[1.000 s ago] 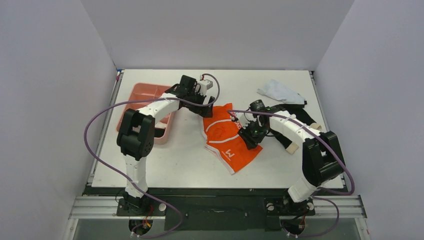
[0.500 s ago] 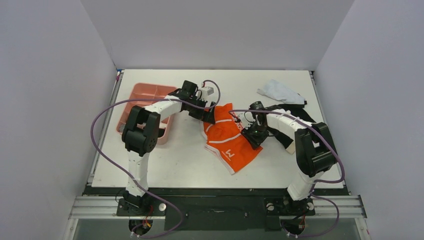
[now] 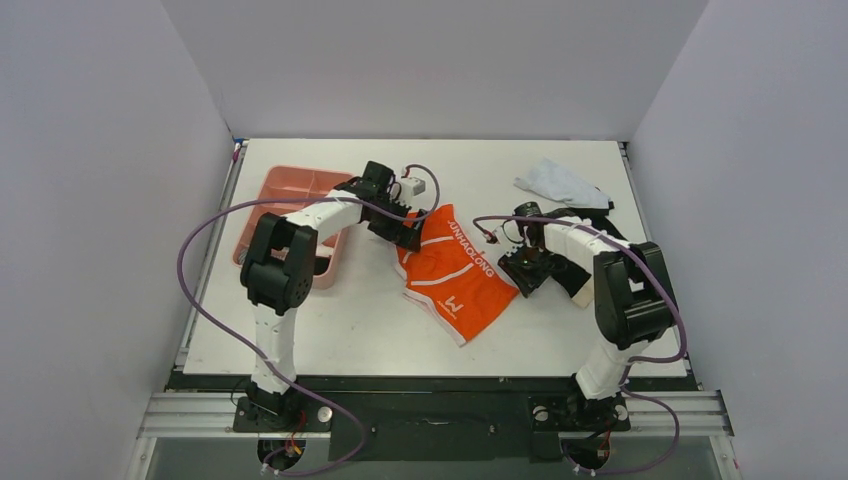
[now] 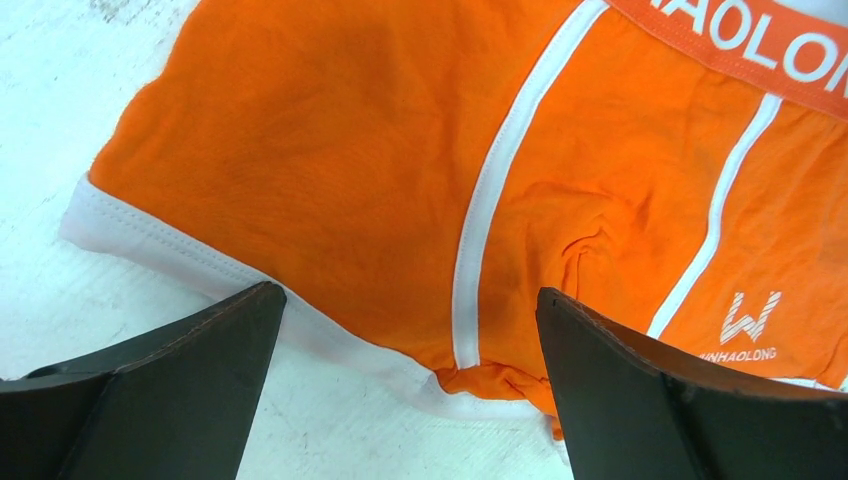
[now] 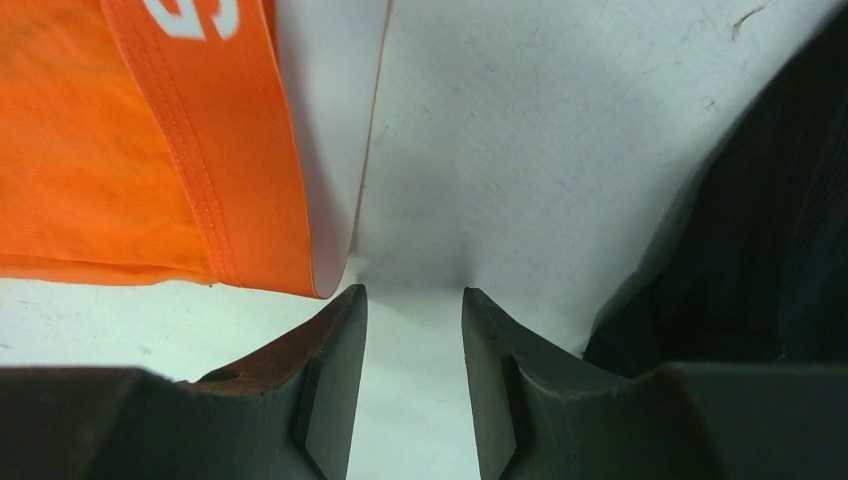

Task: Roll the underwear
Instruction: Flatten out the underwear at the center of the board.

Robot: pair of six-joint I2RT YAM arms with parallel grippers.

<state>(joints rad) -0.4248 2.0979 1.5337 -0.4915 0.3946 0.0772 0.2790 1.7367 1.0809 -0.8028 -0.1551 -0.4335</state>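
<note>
Orange underwear flat at centre of table. I read long axis 11-to-5, waistband facing 2 o'clock, legs toward 8.
Left gripper spread wide, empty, over leg hem.
Right gripper part-open, empty, at waistband corner.
Black underwear at its 3 o'clock.

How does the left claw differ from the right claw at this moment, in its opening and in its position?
The left claw stands wide open; the right claw shows only a narrow gap. The left claw is over the orange underwear, at its white leg hem; the right claw is over bare table, between that underwear's waistband and the black underwear. Both hold nothing.
</note>
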